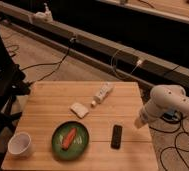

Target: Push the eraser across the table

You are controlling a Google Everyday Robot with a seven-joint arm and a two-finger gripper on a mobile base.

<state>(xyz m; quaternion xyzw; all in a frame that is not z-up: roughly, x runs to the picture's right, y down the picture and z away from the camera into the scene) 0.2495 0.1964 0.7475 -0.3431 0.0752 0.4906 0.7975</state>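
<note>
The eraser (pixel 117 136) is a small flat black bar lying on the light wooden table (pixel 53 100), right of the green plate (pixel 70 140). My white arm (pixel 168 100) comes in from the right. My gripper (pixel 139 122) hangs at the table's right edge, a short way right of the eraser and slightly farther back, not touching it.
The green plate holds an orange carrot-like piece (pixel 69 138). A white cup (pixel 19 144) stands at the front left. A whitish block (pixel 79 109) and a white tube (pixel 102 94) lie mid-table. Cables (pixel 180 142) run over the floor on the right.
</note>
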